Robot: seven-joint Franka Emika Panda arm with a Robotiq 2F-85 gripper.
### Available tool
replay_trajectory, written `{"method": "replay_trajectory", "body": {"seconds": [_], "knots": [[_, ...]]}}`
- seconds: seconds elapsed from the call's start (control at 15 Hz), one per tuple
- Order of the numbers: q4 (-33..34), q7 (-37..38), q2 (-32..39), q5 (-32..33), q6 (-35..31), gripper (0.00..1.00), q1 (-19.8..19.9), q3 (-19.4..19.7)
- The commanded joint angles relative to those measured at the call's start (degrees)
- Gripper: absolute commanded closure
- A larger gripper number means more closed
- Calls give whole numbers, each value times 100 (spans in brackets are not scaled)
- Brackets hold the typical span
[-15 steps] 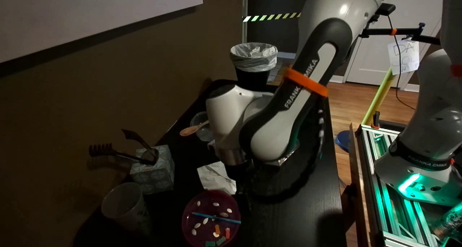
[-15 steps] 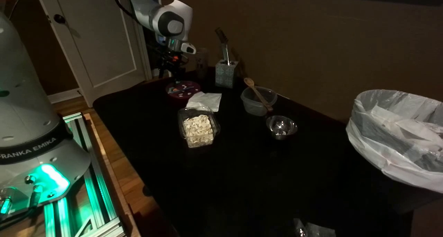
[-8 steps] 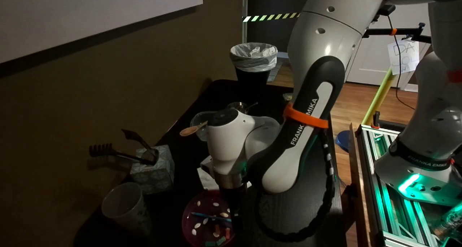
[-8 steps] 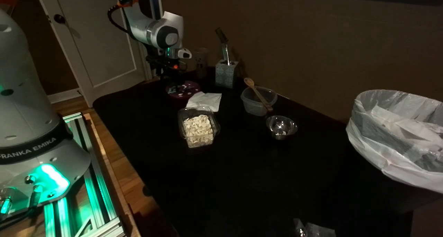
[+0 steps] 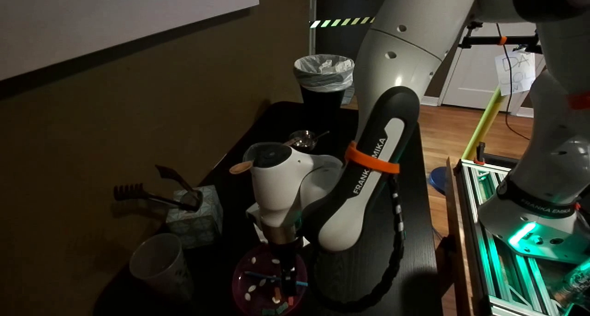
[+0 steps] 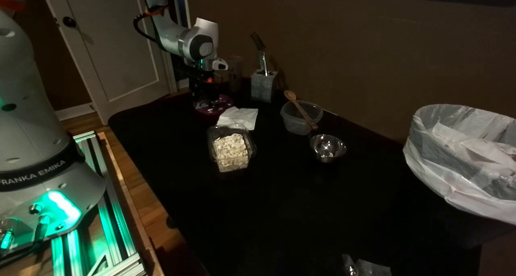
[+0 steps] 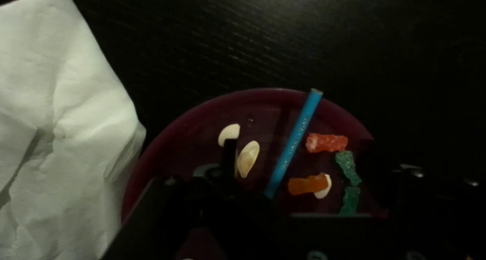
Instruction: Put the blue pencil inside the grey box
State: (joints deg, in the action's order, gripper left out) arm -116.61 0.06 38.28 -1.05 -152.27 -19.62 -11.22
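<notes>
The blue pencil lies across a dark red round dish among white seeds and gummy pieces. In an exterior view the pencil shows on both sides of my gripper. In the wrist view my gripper is open, one finger left of the pencil and one to its right, apart from it. The pencil's near end is hidden by the gripper. My gripper is low over the dish in both exterior views. The grey box, patterned, with dark utensils standing in it, also shows upright.
A pale cup stands beside the box. A white napkin lies by the dish. A clear tub of beige bits, a clear tub with a wooden spoon, a metal bowl and a lined bin stand farther off.
My gripper has come down to the dish and moved over the pencil, now covering part of it in an exterior view. The pencil, dish and box have not visibly moved.
</notes>
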Motion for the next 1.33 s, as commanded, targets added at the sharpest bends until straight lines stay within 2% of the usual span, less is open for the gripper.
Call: {"method": "replay_trajectory", "body": {"seconds": [0.0,0.07,0.33,0.53,1.0,1.13,1.27], "knots": [[324,250,347,29,60,43,-14,21],[350,276,389,-3,65,48,5,-7],[301,441,381,-60,-34,81,-9,-31],[279,551,347,-63,-77,100,-21,-29],[2,552,-40,-171,-321,98,110,-127],[-193,636,-346,-155,-595,98,98,-76],[-399,601,-567,-266,-1034,98,259,-159]]}}
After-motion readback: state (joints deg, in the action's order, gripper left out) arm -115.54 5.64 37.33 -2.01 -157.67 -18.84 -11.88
